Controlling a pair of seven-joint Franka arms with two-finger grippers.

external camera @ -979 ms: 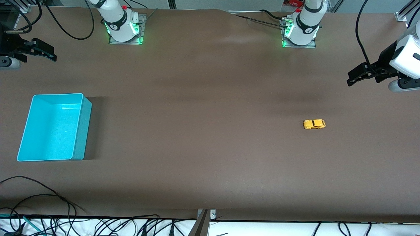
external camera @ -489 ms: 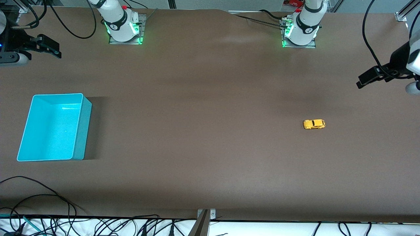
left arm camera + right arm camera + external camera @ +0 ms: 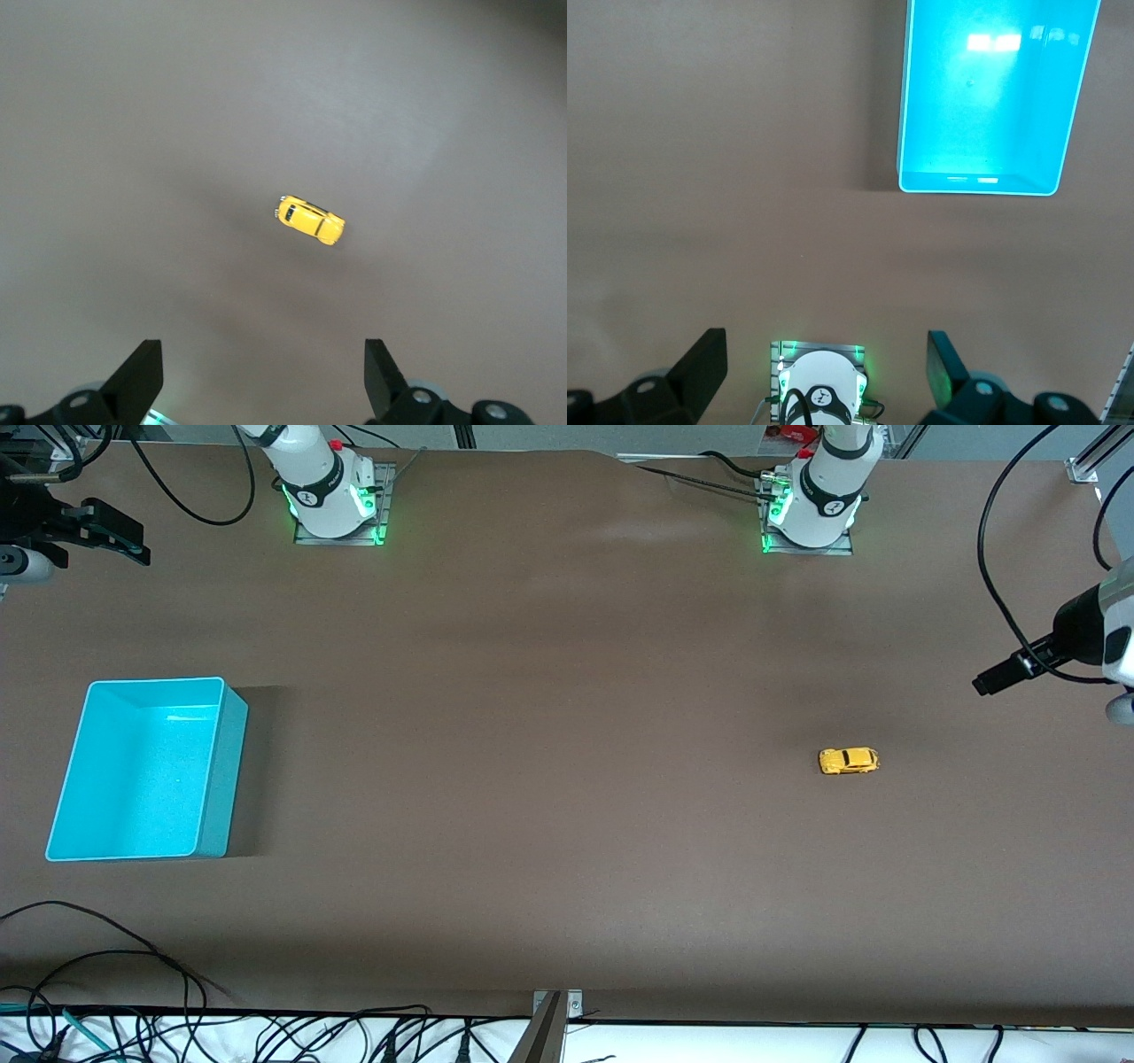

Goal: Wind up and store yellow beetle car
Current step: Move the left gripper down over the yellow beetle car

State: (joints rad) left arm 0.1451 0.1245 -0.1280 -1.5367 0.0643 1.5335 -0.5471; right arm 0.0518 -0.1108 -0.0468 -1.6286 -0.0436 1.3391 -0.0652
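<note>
The yellow beetle car [image 3: 849,760] stands on the brown table toward the left arm's end, and shows in the left wrist view [image 3: 310,220]. My left gripper [image 3: 999,677] is up in the air over that end of the table, beside the car, open and empty [image 3: 261,381]. The turquoise bin [image 3: 226,779] stands empty toward the right arm's end and shows in the right wrist view [image 3: 902,106]. My right gripper [image 3: 113,530] is up over the table's corner at that end, open and empty [image 3: 824,367].
The two arm bases [image 3: 335,500] [image 3: 811,509] stand along the table's edge farthest from the front camera. Loose cables [image 3: 133,974] lie along the near edge. The right arm's base [image 3: 822,385] shows below the right gripper.
The left gripper has swung out toward its end of the table and turned to look down on the car. The right gripper has shifted slightly toward its table corner. The car and bin have not moved.
</note>
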